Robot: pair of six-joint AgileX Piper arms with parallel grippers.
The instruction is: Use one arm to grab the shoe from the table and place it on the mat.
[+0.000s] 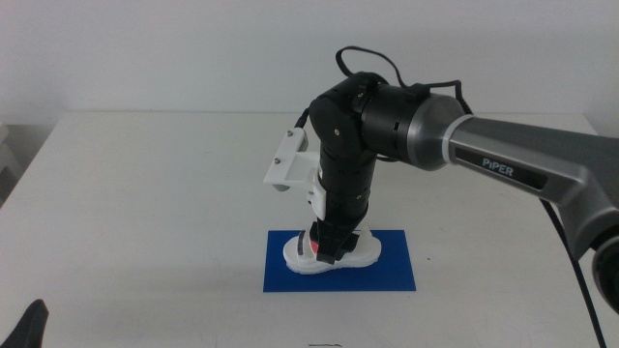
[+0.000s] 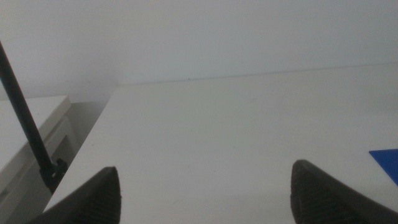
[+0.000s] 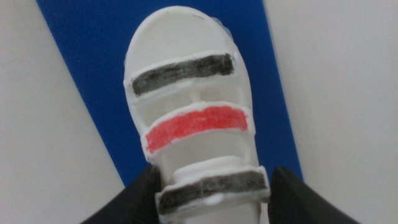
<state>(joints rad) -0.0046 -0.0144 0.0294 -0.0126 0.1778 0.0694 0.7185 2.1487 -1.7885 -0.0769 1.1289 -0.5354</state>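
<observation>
The shoe (image 3: 189,118) is white, with two dark grey straps and one red strap between them. The mat (image 1: 392,271) under it is plain bright blue. The table (image 1: 145,203) is plain white. The arm (image 1: 522,164) is black and grey with white "PiPER" lettering.

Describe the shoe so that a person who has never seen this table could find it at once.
On the white table, look near the front middle for the blue mat. The shoe lies on it, under the right gripper, whose jaws sit on either side of its rear strap. It is a white sandal with two dark straps and one red.
</observation>
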